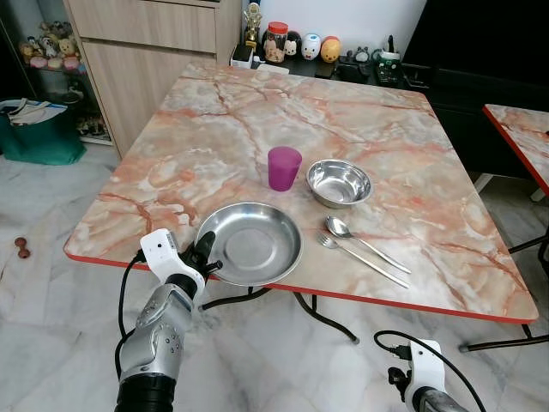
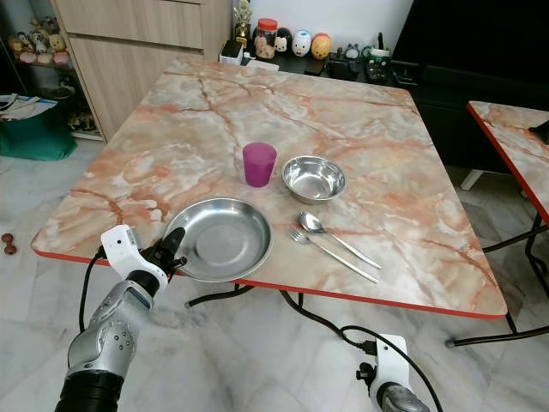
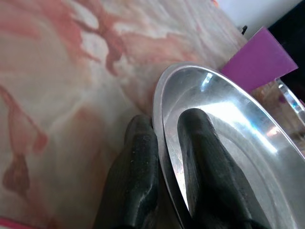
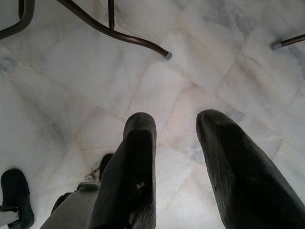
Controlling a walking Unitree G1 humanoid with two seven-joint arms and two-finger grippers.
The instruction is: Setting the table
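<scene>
A round steel plate [image 1: 250, 243] lies at the near edge of the marble table [image 1: 214, 129]. My left gripper [image 1: 206, 251] is shut on the plate's near-left rim; in the left wrist view one black finger [image 3: 205, 157] lies inside the plate [image 3: 228, 143] and the other outside it. Beyond the plate stand a purple cup [image 1: 284, 167] and a small steel bowl [image 1: 339, 182]. A spoon [image 1: 347, 232] and a fork [image 1: 360, 257] lie side by side to the plate's right. My right gripper [image 4: 178, 129] hangs low beside the table, open over the floor.
A second marble table [image 1: 523, 129] with a red edge stands to the right. Jars and small figures [image 1: 296, 43] sit on a dark sideboard behind the table. A wooden cabinet [image 1: 146, 51] is at the back left, with a green bag [image 1: 39, 137] on the floor.
</scene>
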